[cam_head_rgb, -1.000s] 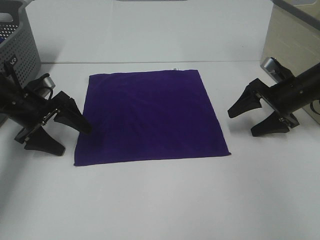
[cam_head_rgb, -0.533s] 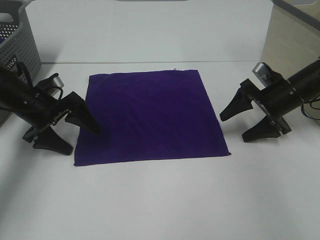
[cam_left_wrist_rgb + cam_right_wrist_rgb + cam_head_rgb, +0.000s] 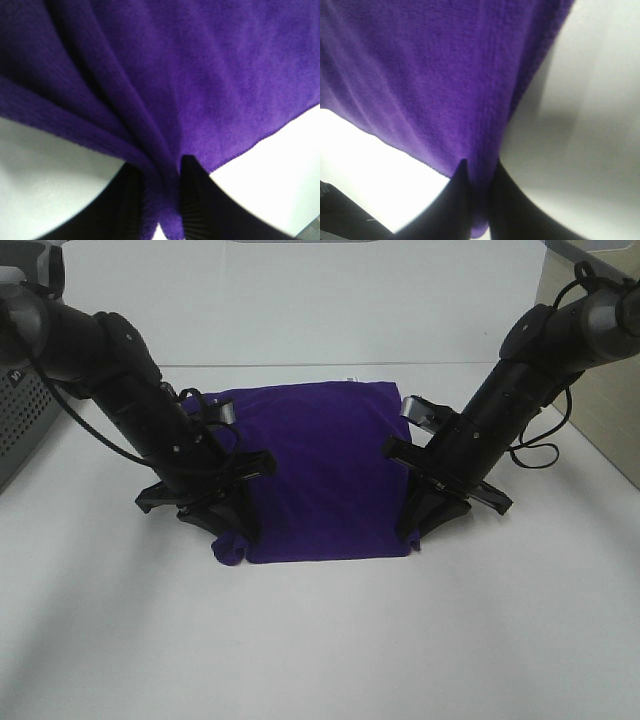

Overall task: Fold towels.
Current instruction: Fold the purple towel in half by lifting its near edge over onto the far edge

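Both near corners of the deep purple, soft square cloth towel (image 3: pixel 320 465) are pinched: the black left gripper (image 3: pixel 228 530) has its fingers clamped on the bunched corner at the towel's 7 o'clock, the black right gripper (image 3: pixel 413 528) on the corner at 5 o'clock. The towel lies mid-table on the white tabletop (image 3: pixel 320 650), its small white tag (image 3: pixel 349 378) at 12 o'clock.

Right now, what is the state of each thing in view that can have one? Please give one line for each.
Deep purple soft square towel: spread on the white table, unfolded, both near corners pinched and bunched.
Left end effector: shut on the towel's near left corner.
Right end effector: shut on the towel's near right corner.
Grey plastic basket: mostly out of frame, contents not visible.
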You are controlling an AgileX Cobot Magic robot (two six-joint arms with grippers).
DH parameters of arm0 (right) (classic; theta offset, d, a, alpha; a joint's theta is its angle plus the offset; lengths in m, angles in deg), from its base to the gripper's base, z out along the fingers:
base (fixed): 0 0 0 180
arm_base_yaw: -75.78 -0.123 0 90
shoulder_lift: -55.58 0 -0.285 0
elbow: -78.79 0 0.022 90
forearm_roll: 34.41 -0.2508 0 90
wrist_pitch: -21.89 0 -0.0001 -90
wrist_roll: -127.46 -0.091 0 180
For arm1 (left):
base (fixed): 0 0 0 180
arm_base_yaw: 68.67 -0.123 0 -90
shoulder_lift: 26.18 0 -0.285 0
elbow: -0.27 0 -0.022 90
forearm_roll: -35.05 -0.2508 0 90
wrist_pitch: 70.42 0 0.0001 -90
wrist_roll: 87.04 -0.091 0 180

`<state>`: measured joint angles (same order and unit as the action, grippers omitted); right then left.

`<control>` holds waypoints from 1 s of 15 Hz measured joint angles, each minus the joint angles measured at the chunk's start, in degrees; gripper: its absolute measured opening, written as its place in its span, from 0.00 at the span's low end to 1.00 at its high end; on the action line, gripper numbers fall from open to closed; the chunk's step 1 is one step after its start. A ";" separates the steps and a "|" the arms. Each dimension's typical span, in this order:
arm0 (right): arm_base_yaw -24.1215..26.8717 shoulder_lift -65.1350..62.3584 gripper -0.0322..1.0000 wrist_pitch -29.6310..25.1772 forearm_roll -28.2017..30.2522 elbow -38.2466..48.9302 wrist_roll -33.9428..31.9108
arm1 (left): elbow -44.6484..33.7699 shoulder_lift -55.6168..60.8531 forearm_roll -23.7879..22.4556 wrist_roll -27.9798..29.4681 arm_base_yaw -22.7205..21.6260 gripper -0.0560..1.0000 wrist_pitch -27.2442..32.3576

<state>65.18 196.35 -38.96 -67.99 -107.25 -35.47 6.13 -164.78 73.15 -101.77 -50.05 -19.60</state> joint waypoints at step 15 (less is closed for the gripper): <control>-0.69 -17.07 0.05 -1.32 -2.41 6.59 -2.58 | -1.15 7.73 -15.47 -2.64 1.03 0.06 11.86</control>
<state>64.49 179.27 -40.28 -70.40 -100.66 -38.05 4.98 -157.04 57.68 -104.40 -49.02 -7.74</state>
